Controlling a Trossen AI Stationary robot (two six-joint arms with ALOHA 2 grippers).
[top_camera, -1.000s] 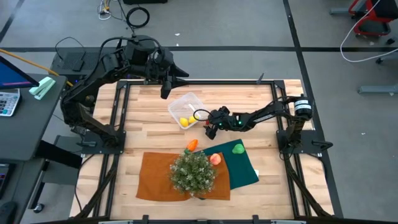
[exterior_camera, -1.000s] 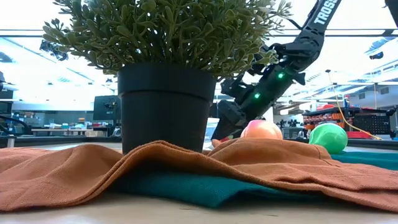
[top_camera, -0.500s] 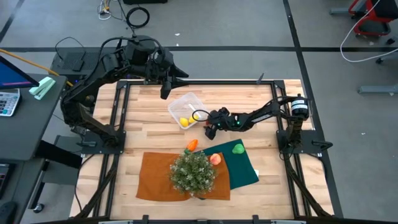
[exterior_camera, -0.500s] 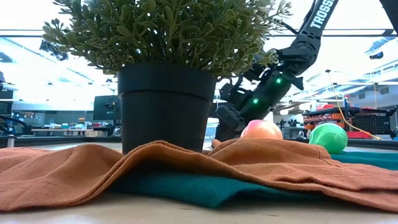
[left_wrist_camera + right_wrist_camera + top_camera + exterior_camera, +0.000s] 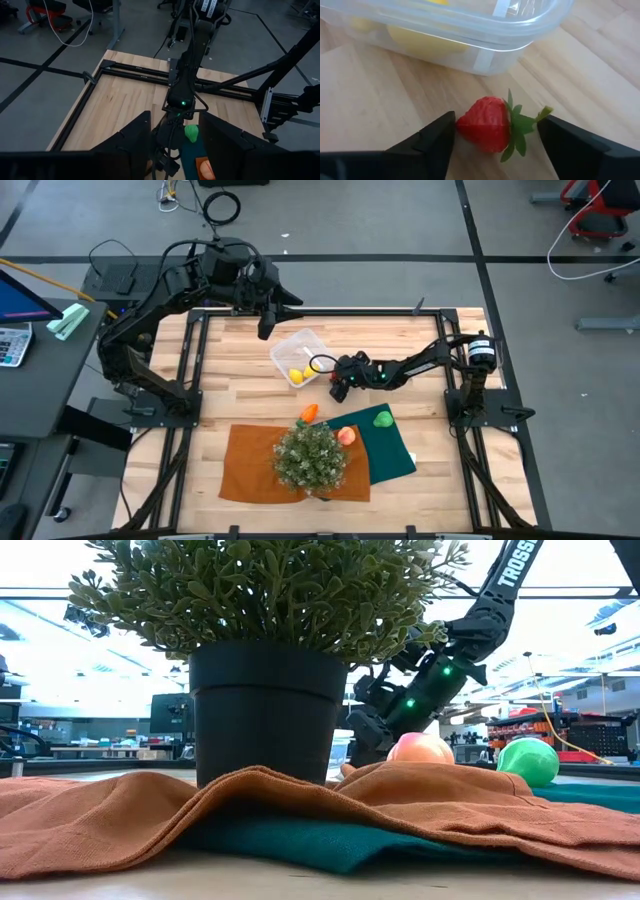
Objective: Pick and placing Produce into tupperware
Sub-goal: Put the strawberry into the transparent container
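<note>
The clear tupperware [image 5: 298, 354] stands on the wood table and holds yellow produce [image 5: 297, 374]; its wall shows in the right wrist view [image 5: 470, 35]. A red strawberry [image 5: 490, 124] lies on its side on the table just beside the tupperware. My right gripper [image 5: 495, 137] is open and low at the table [image 5: 340, 388], one finger on either side of the strawberry. An orange piece [image 5: 310, 412] lies at the cloths' far edge; a peach-pink piece [image 5: 346, 436] and a green piece [image 5: 383, 419] lie on the cloths. My left gripper [image 5: 175, 145] is open and empty, above the table's far edge [image 5: 265, 328]. My right gripper's fingers come in low over the table. One finger [image 5: 437, 135] stands right at the strawberry's pointed end [image 5: 462, 125]; I cannot tell whether it touches. The other finger [image 5: 570, 142] is right at the leafy end.
A bushy potted plant [image 5: 310, 455] stands on an orange cloth [image 5: 255, 465] at the near side, next to a dark green cloth [image 5: 392, 448]. Black frame rails [image 5: 190, 370] run along the table's edges. Bare wood lies left of the tupperware.
My right arm has come down a little, staying low at the table. The produce and the tupperware have kept their places.
</note>
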